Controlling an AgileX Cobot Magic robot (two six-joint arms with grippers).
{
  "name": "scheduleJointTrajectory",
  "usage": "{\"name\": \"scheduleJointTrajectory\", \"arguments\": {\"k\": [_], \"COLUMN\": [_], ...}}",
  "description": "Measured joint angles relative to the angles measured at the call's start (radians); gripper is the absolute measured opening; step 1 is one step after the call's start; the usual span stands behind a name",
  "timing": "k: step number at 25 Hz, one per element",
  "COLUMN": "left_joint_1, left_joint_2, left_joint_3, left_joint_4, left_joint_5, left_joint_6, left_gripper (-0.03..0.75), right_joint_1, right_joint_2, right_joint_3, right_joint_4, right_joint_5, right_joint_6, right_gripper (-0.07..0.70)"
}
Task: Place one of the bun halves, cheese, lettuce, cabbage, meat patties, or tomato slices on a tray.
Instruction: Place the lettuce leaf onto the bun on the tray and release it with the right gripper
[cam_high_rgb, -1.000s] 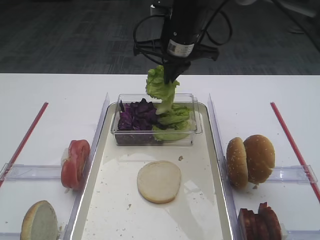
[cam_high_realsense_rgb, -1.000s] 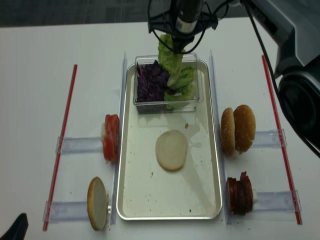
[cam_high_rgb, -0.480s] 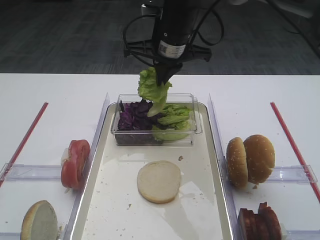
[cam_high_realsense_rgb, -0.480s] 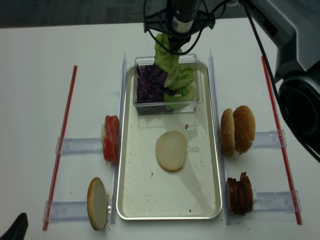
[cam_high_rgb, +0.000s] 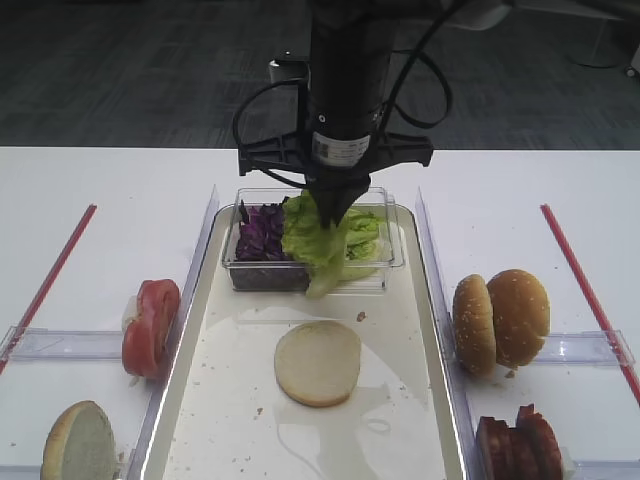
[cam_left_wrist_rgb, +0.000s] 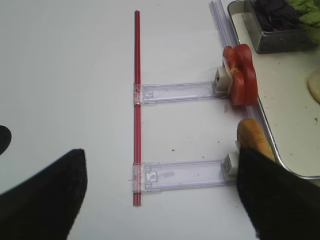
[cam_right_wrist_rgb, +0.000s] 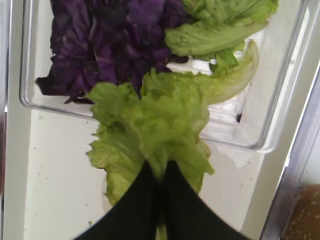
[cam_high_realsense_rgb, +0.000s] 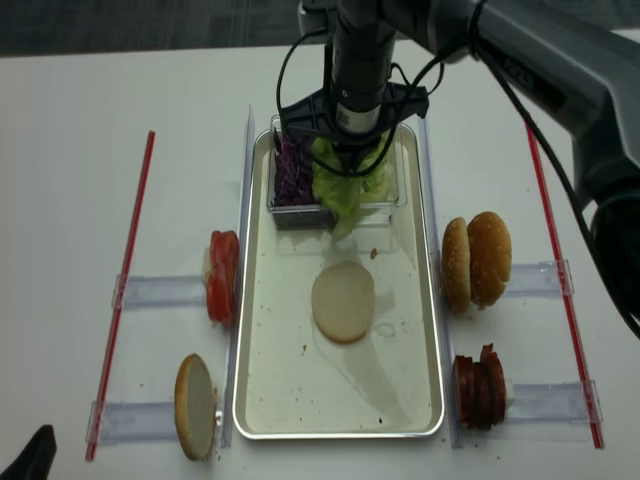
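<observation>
The right gripper (cam_right_wrist_rgb: 161, 200), in the upper middle of the high view, has its jaws clamped together on a lettuce leaf (cam_high_rgb: 312, 240), which hangs over the front edge of the clear tub (cam_high_rgb: 392, 262) at the top of the tray (cam_high_rgb: 420, 400). Purple cabbage (cam_high_rgb: 258, 235) fills the tub's left half. A bun half (cam_high_rgb: 318, 362) lies flat mid-tray, below the leaf. The left gripper (cam_left_wrist_rgb: 160, 200) hovers at the lower left, jaws wide apart, holding nothing.
</observation>
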Motion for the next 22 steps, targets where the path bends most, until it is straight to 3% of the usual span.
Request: {"name": "scheduleJointTrajectory", "arguments": {"k": [12, 22], "left_joint_1": [0.0, 0.0], "left_joint_2": [0.0, 0.0], "left_joint_3": [0.0, 0.0], "left_joint_4": [0.0, 0.0], "left_joint_5": [0.0, 0.0], "left_joint_6": [0.0, 0.0], "left_gripper": [0.564, 0.564], "right_joint_1": [0.139, 0.144], "right_joint_2": [-0.097, -0.097], "right_joint_3": [0.168, 0.238], "right_joint_4": [-0.01, -0.01], "right_joint_5": [-0.004, -0.011], "right_joint_6": [0.09, 0.096], "right_gripper": [0.056, 0.056]}}
